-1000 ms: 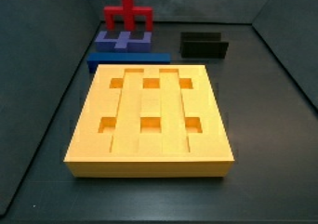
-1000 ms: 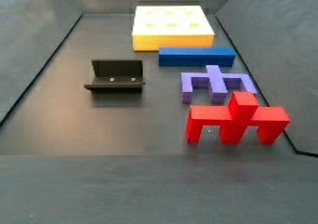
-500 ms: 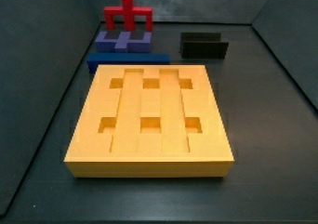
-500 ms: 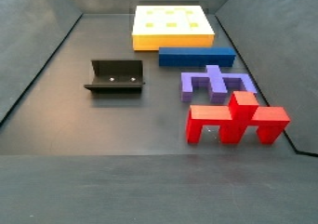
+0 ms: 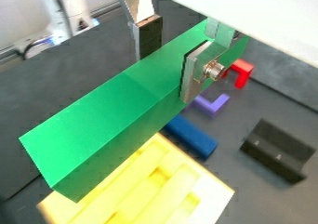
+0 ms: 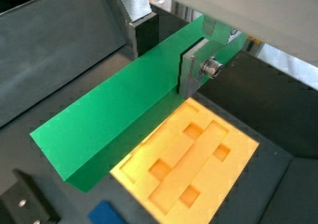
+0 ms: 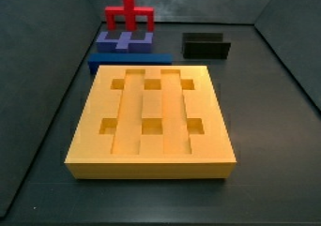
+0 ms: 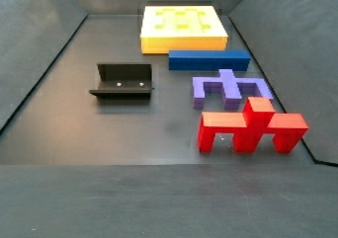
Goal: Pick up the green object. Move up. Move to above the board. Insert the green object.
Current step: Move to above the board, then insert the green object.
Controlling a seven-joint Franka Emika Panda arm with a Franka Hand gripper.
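Wrist views: end effector (image 5: 172, 53) clamping green object (image 5: 118, 125) above board (image 6: 187, 158), side views unchanged

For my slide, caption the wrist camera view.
Gripper holds the green bar above the yellow board.

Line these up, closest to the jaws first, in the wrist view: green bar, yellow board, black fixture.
1. The green object, clamped in the jaws of the gripper.
2. The board, on the floor beneath.
3. The fixture, beyond the board's edge.
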